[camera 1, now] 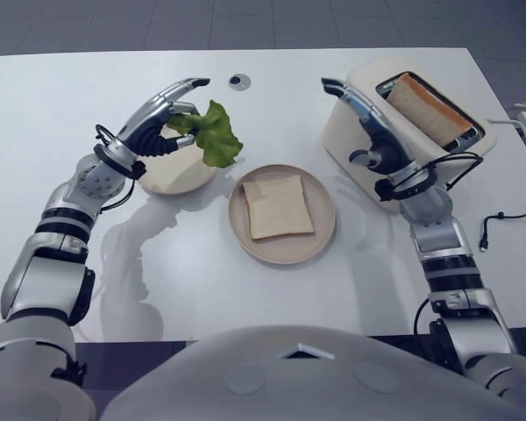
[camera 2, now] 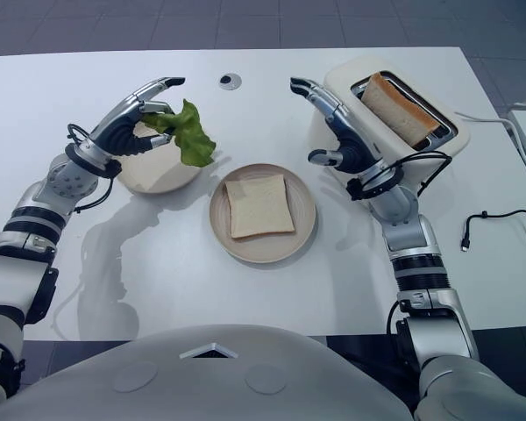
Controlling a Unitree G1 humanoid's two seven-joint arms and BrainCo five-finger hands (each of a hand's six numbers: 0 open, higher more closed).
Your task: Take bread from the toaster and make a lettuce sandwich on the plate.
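Meanwhile left hand [camera 1: 147, 128] pinches lettuce [camera 1: 217, 137] by bowl [camera 1: 177, 181]; right hand [camera 1: 377, 142] spread beside toaster [camera 1: 365, 74].

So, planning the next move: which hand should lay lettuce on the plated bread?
Left. The left hand holds the lettuce near the plate; the right hand is empty, over by the toaster.

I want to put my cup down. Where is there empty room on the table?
Bare table lies in front of the plate, and at the far left behind the bowl. It is crowded from the bowl to the toaster.
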